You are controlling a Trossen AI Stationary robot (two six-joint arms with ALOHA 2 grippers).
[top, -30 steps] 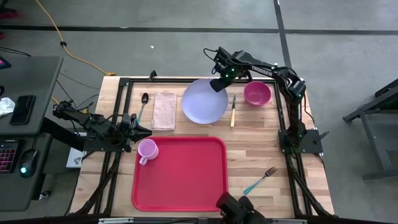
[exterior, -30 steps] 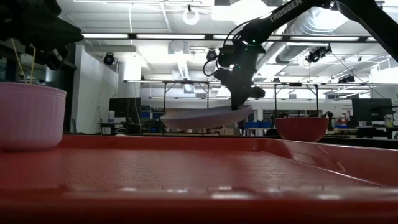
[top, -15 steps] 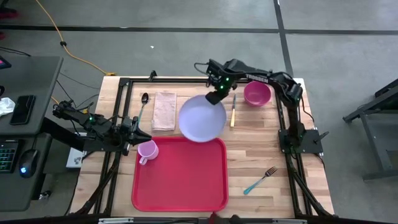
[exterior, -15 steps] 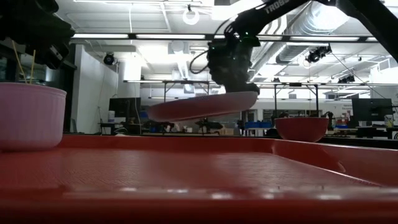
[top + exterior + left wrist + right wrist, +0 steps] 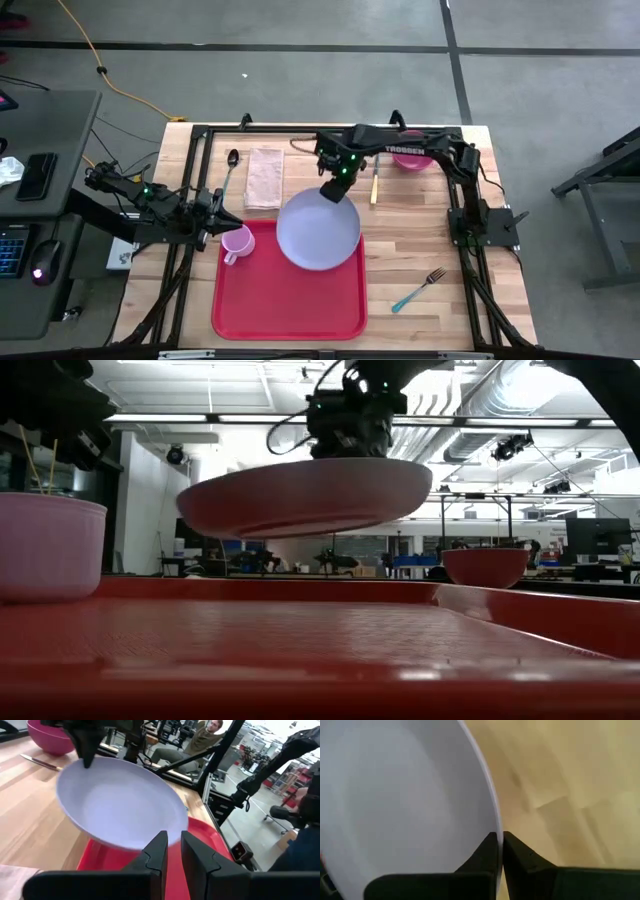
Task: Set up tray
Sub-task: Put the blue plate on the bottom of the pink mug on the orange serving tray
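Note:
A lavender plate hangs over the far half of the red tray, with my right gripper shut on it. In the low view the plate floats above the tray floor. A pink mug stands in the tray's far left corner. My left gripper waits level at the table's left edge, just beyond the mug. Its fingers stand a little apart with nothing between them. My right gripper pinches the plate's rim at its far edge between the two fingers, one on the inner face and one on the outer side. The fingers slant down from the table's far side. The plate is lifted clear of the tray, nearly level.
On the far half of the table lie a spoon, a folded napkin and a knife. A pink bowl shows partly under the right arm. A fork lies right of the tray. A person sits in the room behind.
My right gripper has carried the plate from the table's far side toward the near edge and a little to the left. The plate now hangs over the tray's far half, still lifted and roughly level.

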